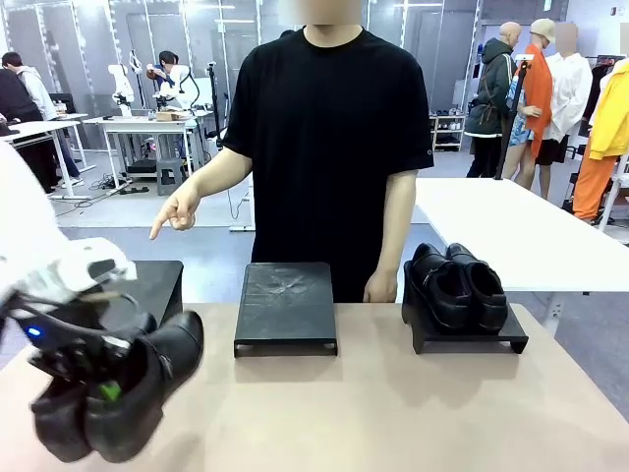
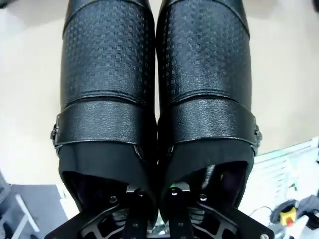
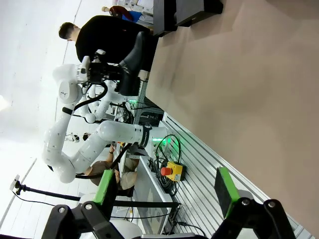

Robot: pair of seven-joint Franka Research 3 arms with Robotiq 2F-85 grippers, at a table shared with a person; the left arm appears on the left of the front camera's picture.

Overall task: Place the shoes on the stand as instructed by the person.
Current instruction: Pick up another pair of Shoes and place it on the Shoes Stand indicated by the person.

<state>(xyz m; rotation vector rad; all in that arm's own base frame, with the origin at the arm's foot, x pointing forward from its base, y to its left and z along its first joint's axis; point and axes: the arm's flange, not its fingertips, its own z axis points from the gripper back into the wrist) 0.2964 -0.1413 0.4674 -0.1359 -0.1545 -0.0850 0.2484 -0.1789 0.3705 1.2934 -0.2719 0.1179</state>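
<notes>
Front camera looks across the table (image 1: 393, 413) to the person (image 1: 329, 128) at its far edge. Left wrist camera presses close on the shoes (image 2: 107, 74). Right wrist camera, rolled sideways, shares that table, from afar.

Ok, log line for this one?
left gripper shut on buckle pair, lifted | right gripper open | other pair on right stand | person's hand pointing toward left stand

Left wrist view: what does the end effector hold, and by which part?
The buckled pair of shoes, pinched together by their adjoining inner collars.
</notes>
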